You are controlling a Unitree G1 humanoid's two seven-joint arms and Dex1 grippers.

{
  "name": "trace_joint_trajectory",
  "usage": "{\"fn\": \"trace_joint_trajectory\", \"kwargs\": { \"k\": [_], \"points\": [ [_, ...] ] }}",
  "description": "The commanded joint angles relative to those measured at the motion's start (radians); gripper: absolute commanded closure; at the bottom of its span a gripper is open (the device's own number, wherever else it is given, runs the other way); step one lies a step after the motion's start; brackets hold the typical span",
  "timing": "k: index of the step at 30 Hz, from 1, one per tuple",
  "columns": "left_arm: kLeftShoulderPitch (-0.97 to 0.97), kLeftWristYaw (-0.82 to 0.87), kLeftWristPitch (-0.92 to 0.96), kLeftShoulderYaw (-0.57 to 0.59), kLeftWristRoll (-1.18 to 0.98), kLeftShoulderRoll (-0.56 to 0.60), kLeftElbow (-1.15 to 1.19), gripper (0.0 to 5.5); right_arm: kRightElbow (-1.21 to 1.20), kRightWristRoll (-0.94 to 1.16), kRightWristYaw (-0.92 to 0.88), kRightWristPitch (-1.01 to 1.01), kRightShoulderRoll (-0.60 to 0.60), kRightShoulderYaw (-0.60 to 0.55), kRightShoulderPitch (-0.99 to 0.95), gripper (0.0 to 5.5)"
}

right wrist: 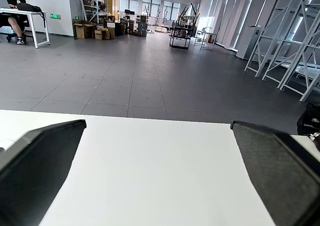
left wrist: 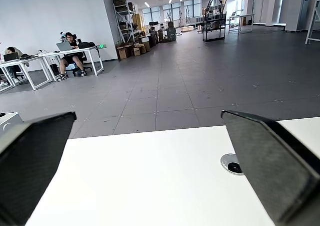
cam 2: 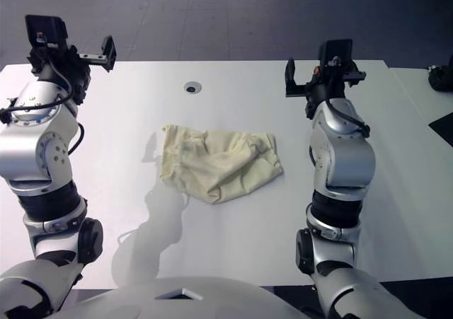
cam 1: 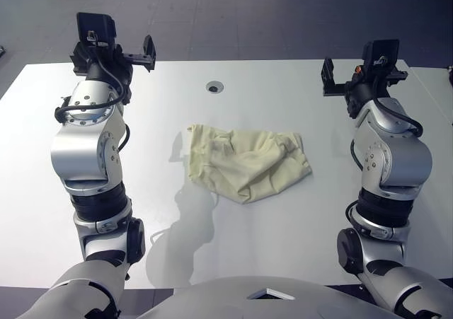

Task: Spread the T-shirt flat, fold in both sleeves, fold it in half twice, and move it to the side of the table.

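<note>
Forearms upright, left tool and right tool agape.

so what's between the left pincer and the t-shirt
Only bare white table lies between the left pincer and the t-shirt, in the left eye view; the round hole sits off that line.

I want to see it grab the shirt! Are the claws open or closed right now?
Left black two-finger claw: open, holding nothing.
Right black two-finger claw: open, holding nothing.
</note>
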Motion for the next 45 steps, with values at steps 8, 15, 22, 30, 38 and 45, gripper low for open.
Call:
{"fn": "trace_joint_trajectory", "kwargs": {
  "k": [8,15,22,30,38,45],
  "points": [
    [0.007,-0.136,-0.046,-0.064,-0.05,0.037,0.058,0.1,0.005,-0.001,0.008,0.006,-0.01,0.007,-0.037,0.13],
    [-0.143,-0.751,-0.392,-0.37,-0.051,0.233,0.566,0.1,-0.016,-0.006,-0.012,0.008,-0.002,-0.007,-0.017,0.13],
    [-0.308,-1.152,-0.695,-0.544,0.016,0.197,0.988,0.1,-0.025,-0.008,-0.03,0.0,0.006,-0.023,-0.007,0.13],
    [-0.369,-1.241,-0.977,-0.642,0.16,0.121,1.275,0.1,-0.024,-0.01,-0.044,-0.015,0.022,-0.019,-0.006,0.13],
    [-0.347,-1.283,-1.046,-0.635,0.192,0.094,1.316,1.12,-0.018,-0.013,-0.046,-0.025,0.024,-0.016,-0.002,0.1],
    [-0.32,-1.333,-1.062,-0.646,0.205,0.109,1.261,2.26,-0.022,-0.014,-0.047,-0.022,0.027,-0.011,0.002,0.1]
  ]
}}
